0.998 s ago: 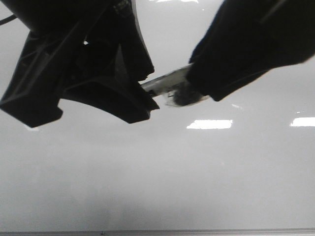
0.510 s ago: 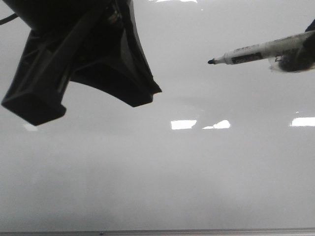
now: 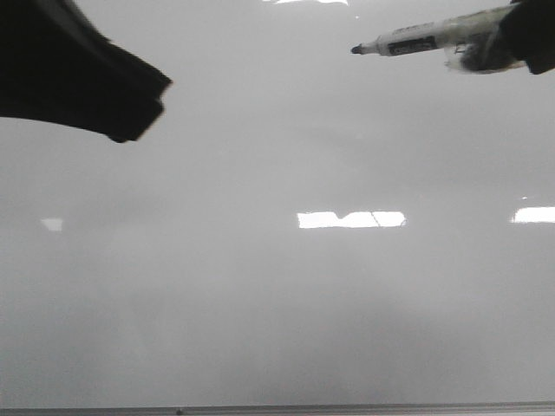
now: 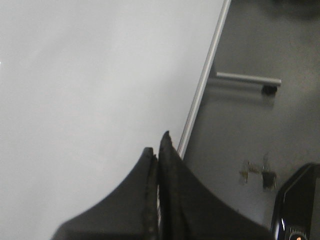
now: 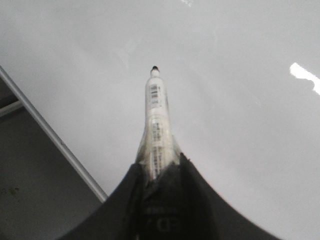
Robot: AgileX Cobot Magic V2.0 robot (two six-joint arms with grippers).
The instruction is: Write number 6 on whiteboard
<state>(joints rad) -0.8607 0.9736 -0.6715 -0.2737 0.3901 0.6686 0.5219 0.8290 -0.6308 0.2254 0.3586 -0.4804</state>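
Observation:
The whiteboard (image 3: 277, 303) is a glossy grey-white surface that fills the front view. No digit 6 shows on it. My right gripper (image 3: 529, 35) at the upper right is shut on a white marker (image 3: 425, 36), whose bare black tip points left above the board. In the right wrist view the marker (image 5: 156, 115) sticks out from between the closed fingers (image 5: 157, 167) over the whiteboard (image 5: 240, 125). My left gripper (image 3: 130, 121) is at the upper left, dark and partly out of frame. In the left wrist view its jaws (image 4: 157, 147) are pressed together and hold nothing.
Bright light reflections (image 3: 351, 219) lie on the board. Its thin frame edge runs along the bottom (image 3: 277, 409) and along the side (image 4: 202, 85). Beyond the side edge is a dark surface with a metal bar (image 4: 247, 78) and a black object (image 4: 297, 205).
One second ago both grippers met at the marker near the middle. The left gripper has drawn away up and left. The right gripper has carried the marker up and right, tip now bare.

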